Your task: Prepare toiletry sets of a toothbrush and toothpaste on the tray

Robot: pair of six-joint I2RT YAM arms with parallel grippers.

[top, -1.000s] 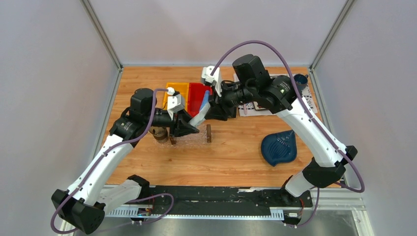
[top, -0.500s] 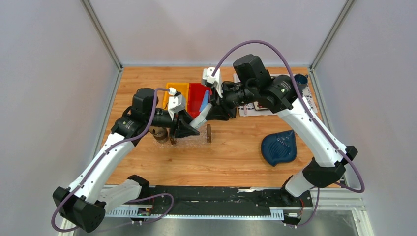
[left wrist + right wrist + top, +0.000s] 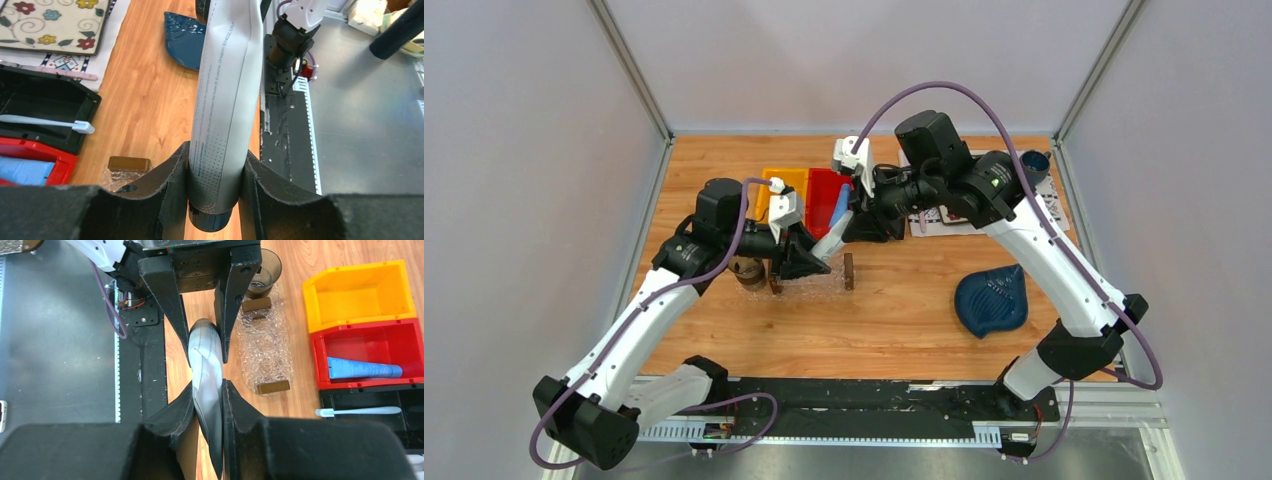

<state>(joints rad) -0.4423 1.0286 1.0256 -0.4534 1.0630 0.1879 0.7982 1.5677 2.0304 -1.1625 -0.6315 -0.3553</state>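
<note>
No set is made up yet: the clear tray [image 3: 265, 347] lies bare on the counter, the blue toothpaste tube [image 3: 362, 370] rests in the red bin [image 3: 320, 357], and the toothbrush [image 3: 357, 411] lies in the black bin [image 3: 326, 401] beside it. The white-grey toothpaste tube [image 3: 205, 370] is the only piece in play, raised off the counter close by the tray and spanning the gap between the two arms. The left fingers [image 3: 176, 167] are partly open and letting go of its capped end. The right fingers [image 3: 234, 402] stand narrower and press both faces of the flat crimped end, so the right arm has a grip on it. By my reckoning, everything remains to be placed: both tubes and the brush.
</note>
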